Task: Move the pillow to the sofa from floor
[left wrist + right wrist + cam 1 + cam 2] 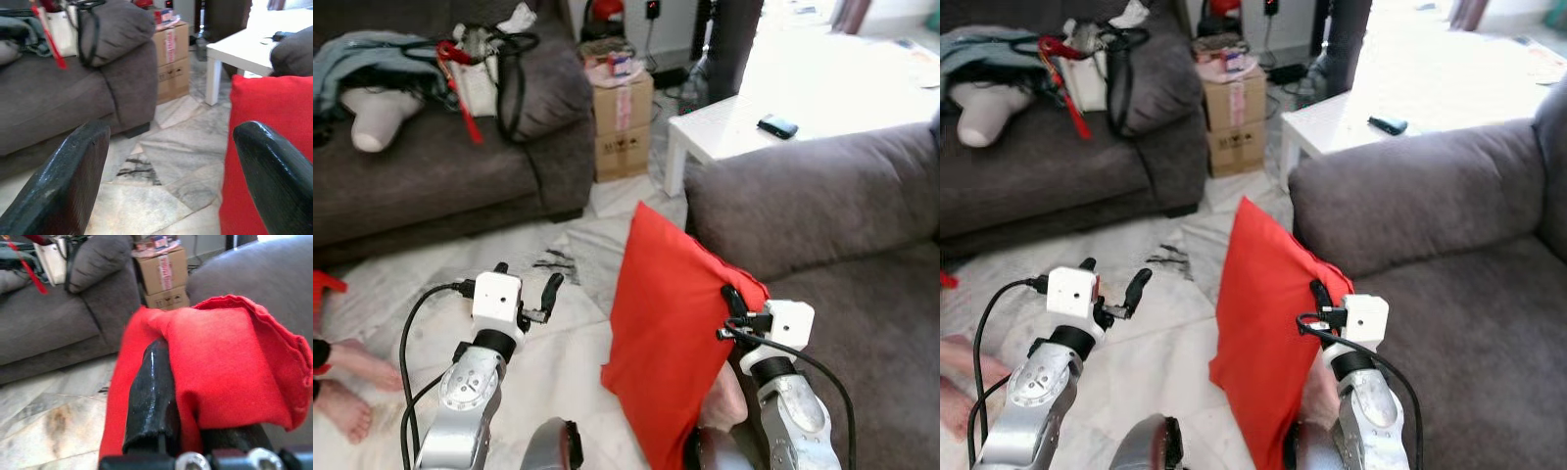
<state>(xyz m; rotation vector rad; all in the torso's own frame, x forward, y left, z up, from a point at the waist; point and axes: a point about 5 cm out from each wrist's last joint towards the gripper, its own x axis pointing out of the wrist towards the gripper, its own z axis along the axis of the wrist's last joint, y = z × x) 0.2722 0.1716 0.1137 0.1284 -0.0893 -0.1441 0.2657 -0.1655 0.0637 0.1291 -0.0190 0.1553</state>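
Bare feet of a person (347, 384) at the far left, on the pale marble floor (570, 338). Left silver arm raised forward over that floor, its left gripper (530, 287) held empty with the two black fingers spread wide apart, pointing toward the dark grey fabric sofa at the back (431, 181) and the brown cardboard box (623, 122) beside it. Further right, the soft red fabric pillow (666, 343) lifted clear of the floor, hanging upright against the front of the grey fabric sofa on the right (822, 225). Right silver arm bent upward, right gripper (736, 315) clamped tight on the pillow's upper edge, cloth bunched over one black finger (149, 391). White low table (734, 127) behind.
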